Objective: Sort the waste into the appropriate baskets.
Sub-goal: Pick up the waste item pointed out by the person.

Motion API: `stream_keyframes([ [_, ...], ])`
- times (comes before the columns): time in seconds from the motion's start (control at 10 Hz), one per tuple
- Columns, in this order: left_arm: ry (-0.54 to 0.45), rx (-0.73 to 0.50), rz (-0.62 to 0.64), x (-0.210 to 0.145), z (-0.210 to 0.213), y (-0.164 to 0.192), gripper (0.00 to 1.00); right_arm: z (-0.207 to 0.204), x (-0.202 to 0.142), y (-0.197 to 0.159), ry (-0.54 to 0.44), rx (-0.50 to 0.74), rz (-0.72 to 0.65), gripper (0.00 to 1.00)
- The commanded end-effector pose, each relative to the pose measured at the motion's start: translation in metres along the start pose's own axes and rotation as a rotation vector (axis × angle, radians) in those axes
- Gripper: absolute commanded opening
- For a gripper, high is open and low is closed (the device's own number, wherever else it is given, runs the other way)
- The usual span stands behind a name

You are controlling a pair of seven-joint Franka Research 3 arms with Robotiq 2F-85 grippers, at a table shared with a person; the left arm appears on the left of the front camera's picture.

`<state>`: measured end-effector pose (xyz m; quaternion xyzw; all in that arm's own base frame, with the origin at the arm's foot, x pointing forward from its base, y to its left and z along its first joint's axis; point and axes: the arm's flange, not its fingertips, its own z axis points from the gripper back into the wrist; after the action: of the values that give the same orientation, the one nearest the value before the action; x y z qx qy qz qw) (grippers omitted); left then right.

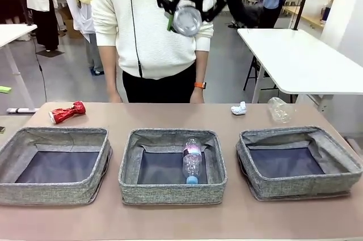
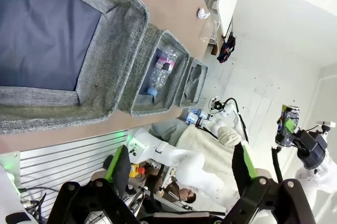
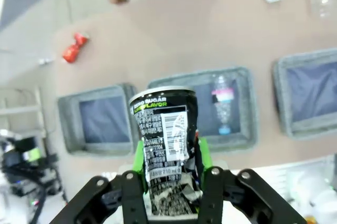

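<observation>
Right gripper [image 3: 167, 153]: clenched on black-silver can [image 3: 164, 124], held high in the air over the desk [image 1: 170, 117]. Can on its side between green pads [image 3: 138, 156], dented, print side toward the wrist camera.

Left gripper [image 2: 179, 167]: released, jaws spread wide, nothing between them.

Beneath the right gripper: three grey baskets in a row.
- Middle basket [image 1: 170, 134]: almost straight below the held can. Contains clear bottle [image 1: 191, 160] with purple label, lying flat, blue cap toward the robot's side.
- Left basket [image 1: 54, 133]: below and to the gripper's left, dark bottom bare.
- Right basket [image 1: 295, 134]: below and to the gripper's right, dark bottom bare.

Past the baskets, on the desk's far strip:
- Red can [image 1: 67, 111]: crushed, well off to the gripper's left, behind the left basket.
- Tissue wad [image 1: 239, 108]: white, to the gripper's right.
- Crumpled plastic [image 1: 279, 109]: clear, near the tissue wad, farther right.

Behind the right gripper: person in white sweater [image 1: 142, 25], standing at the far edge.
</observation>
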<state>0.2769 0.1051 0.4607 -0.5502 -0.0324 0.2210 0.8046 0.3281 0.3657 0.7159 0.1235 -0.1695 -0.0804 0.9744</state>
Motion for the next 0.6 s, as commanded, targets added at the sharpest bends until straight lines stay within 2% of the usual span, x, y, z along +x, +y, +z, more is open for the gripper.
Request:
stream_keyframes([
  [0.0, 0.002, -0.023, -0.003, -0.002, -0.001, 0.0, 1.0, 0.02, 0.007, 0.013, 0.099, 0.026, 0.034, 0.43],
  [0.3, 0.002, -0.023, -0.003, -0.002, -0.001, 0.0, 1.0, 0.045, 0.008, 0.012, -0.051, -0.03, -0.012, 0.43],
  [0.4, 0.002, -0.023, -0.003, -0.002, -0.001, 0.0, 1.0, 0.032, 0.003, 0.013, 0.04, 0.011, 0.029, 0.43],
  [0.5, 0.002, -0.023, -0.003, -0.002, -0.001, 0.0, 1.0, 0.032, 0.003, 0.013, 0.04, 0.011, 0.029, 0.43],
])
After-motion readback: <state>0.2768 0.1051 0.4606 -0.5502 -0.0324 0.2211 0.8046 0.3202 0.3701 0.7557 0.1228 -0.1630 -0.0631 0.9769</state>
